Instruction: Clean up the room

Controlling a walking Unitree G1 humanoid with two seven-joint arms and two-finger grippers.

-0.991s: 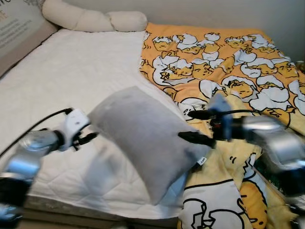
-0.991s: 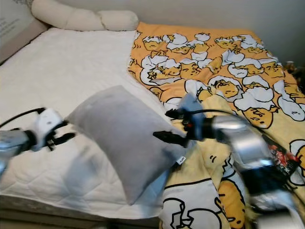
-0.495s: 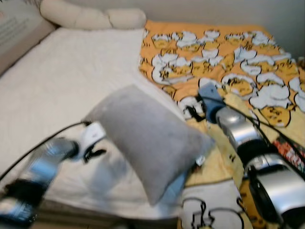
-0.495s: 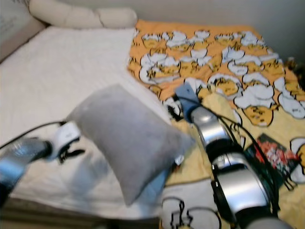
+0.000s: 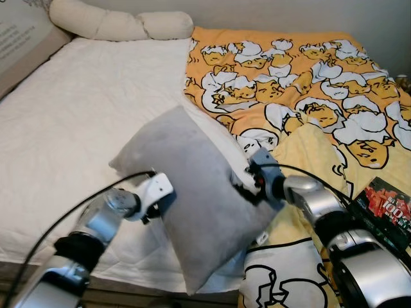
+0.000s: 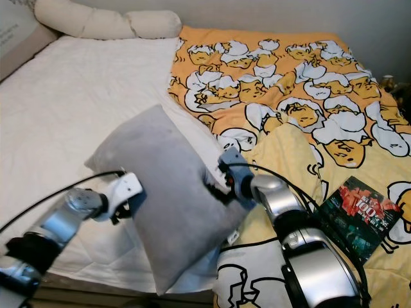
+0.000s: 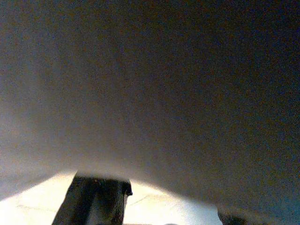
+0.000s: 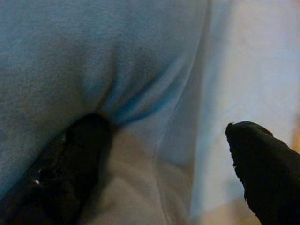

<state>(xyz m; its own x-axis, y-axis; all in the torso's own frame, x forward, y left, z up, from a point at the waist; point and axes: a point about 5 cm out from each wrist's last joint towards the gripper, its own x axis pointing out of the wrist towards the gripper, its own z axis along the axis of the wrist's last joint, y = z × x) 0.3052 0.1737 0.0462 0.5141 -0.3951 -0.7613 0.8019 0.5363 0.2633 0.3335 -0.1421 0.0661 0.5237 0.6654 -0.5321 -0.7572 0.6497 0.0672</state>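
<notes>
While a long cream bolster (image 5: 122, 25) lies along the head of the bed, the white quilted mattress (image 5: 70, 122) spreads across the left side, and the left gripper (image 5: 162, 200) presses against the near left edge of the grey pillow (image 5: 192, 212); its claw is spread, though the wrist view is mostly dark with grey fabric pressed close. The pillow stands tilted on the mattress near the foot of the bed, between the two arms. On its right edge the right gripper (image 5: 247, 186) digs in, its fingers (image 8: 70, 173) spread apart, one sunk into the cloth. Beyond lies the orange cartoon-egg duvet (image 5: 308, 83), with a dark booklet (image 5: 385, 208) on it at far right.
</notes>
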